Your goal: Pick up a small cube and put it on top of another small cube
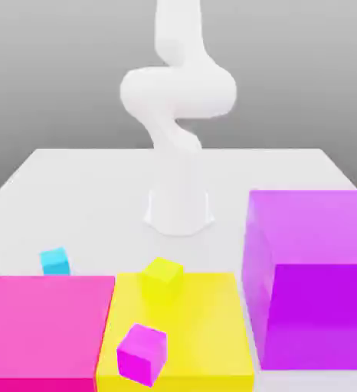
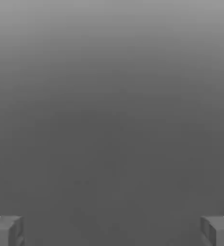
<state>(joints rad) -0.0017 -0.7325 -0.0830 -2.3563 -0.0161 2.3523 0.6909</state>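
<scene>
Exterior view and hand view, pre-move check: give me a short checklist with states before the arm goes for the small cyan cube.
1. Small cyan cube resting on the table, nothing on it: ok.
2. Jaws open, nothing between them, by the hand view, gripper: ok.
3. Stacking target free on top: small yellow cube ok; small magenta cube looks tilted, not ok.
4. Gripper above the cyan cube: cannot tell.
5. Big pink block close beside the cyan cube, approach clearance: cannot tell.

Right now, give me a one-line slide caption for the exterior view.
White Panda arm stands behind three big blocks, small cyan-blue cube resting untouched on the table.
</scene>
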